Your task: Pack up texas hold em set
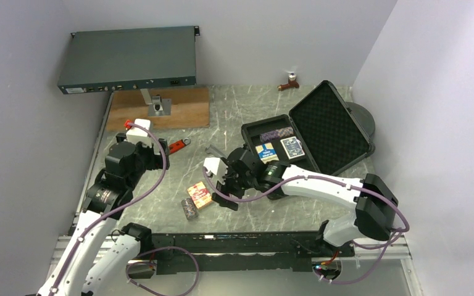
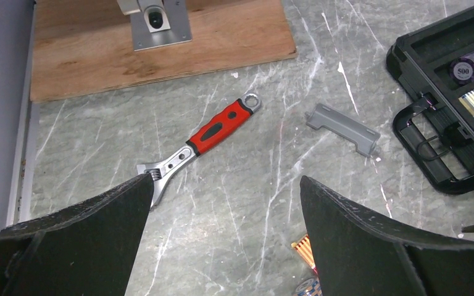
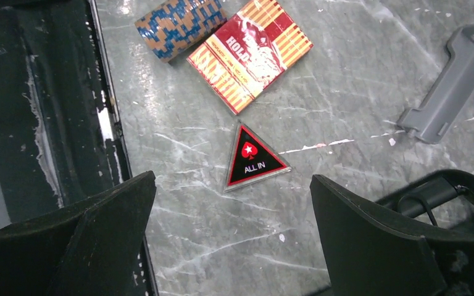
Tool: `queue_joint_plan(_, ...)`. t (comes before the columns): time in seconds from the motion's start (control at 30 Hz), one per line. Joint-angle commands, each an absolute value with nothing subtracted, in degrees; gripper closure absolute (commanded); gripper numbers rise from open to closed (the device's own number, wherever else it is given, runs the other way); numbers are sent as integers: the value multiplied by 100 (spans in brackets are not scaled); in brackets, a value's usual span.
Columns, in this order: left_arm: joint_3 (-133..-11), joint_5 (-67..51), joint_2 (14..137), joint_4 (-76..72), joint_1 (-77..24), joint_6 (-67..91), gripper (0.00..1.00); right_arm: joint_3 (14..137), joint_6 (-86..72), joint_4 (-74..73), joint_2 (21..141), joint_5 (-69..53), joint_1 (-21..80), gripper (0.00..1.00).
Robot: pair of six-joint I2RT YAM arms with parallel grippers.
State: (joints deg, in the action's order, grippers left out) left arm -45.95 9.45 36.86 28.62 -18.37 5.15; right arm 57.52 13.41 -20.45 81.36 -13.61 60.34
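**Packing stage, roughly midway by my judgement.** The case (image 1: 247, 131) stood open at the right of the table (image 1: 241, 105), its lid (image 1: 330, 126) thrown back. Already in the moulded slots were the packed chip stack (image 1: 276, 132), the blue-yellow card box (image 1: 267, 152) and the blue card box (image 1: 292, 148). Not yet packed — the red-orange card box (image 3: 250, 52), a loose chip stack (image 3: 179, 24) just beside it, and the ALL IN triangle (image 3: 254, 159), all lying on the table left of the case. I could not find the clear disc in any view. A grey clip (image 3: 447, 92) lay near the case handle; whether it belongs to the set I could not tell.

The right gripper (image 3: 231, 179) hung directly over the triangle, jaws spread wide, holding nothing and touching nothing. In its wrist view the triangle sat between the two pads. I judged it the next piece to lift — thin and flat on the stone, so an awkward pinch. The left gripper (image 2: 225, 179) was equally wide and empty, above bare table near the red-handled wrench (image 2: 216, 129), which is no part of the set.
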Motion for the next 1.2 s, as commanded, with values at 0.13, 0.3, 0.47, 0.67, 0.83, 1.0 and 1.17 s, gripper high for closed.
queue_joint_plan(0.13,-4667,1458,3513,2881,-1863,539,5,6003,1496,-1942,8726,-1273,6126,0)
queue_joint_plan(0.3,-4667,1573,3459,2885,-1863,554,5,6392,1411,-2232,9134,-1027,6125,0)
queue_joint_plan(0.47,-4667,1576,3460,2870,-1863,555,5,6713,1317,-2589,9570,-686,6123,0)
queue_joint_plan(0.67,-4689,1558,3415,2902,-1863,570,5,6978,1163,-2811,9878,-479,6125,0)
queue_joint_plan(0.83,-4658,1560,3357,2854,-1863,563,4,7117,1136,-2989,10095,-335,6126,0)
queue_joint_plan(1.0,-4667,1547,3409,2874,-1863,580,5,7079,1151,-3034,10190,-355,6115,0)
queue_joint_plan(1.17,-4658,1618,3442,2878,-1863,584,5,7040,1154,-3083,10272,-465,6108,2)
